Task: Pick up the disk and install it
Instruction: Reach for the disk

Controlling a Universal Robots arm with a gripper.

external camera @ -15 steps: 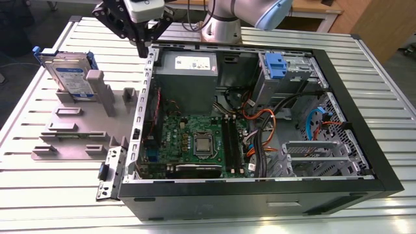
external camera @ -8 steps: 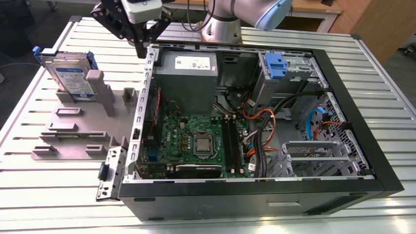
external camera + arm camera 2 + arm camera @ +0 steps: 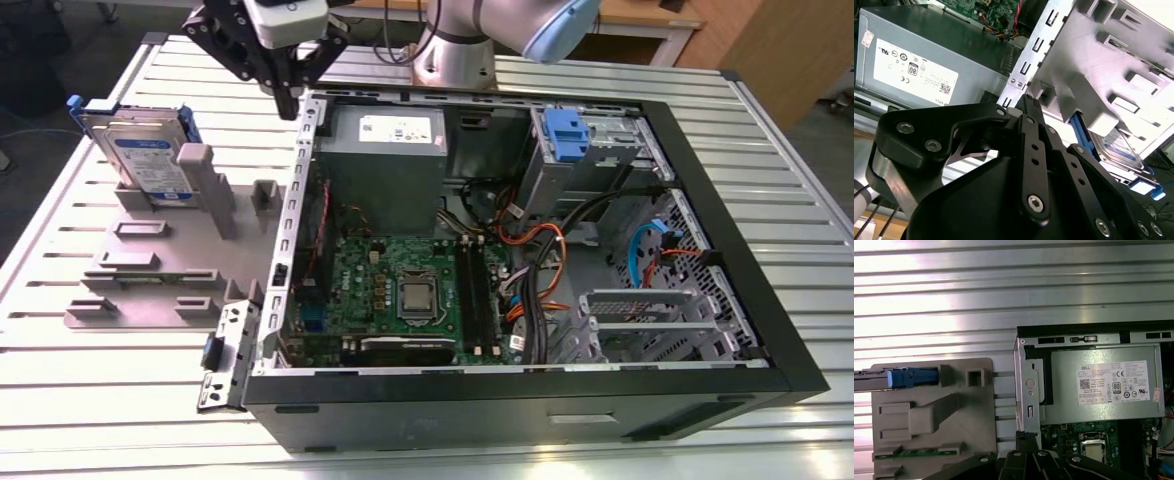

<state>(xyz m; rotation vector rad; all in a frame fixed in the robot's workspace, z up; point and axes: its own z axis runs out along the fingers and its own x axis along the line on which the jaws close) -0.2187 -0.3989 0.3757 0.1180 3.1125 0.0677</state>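
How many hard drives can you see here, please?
1: the disk stands on edge in the grey holder block, at the exterior view's left of the open computer case. Others may sit hidden in its bays.

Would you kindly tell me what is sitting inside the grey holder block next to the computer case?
The disk stands on edge in a slot of the grey holder block, label showing. Its lower edge is covered by the block's posts.

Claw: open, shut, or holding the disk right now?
Claw: shut, holding nothing; the disk stands upright in the grey holder.
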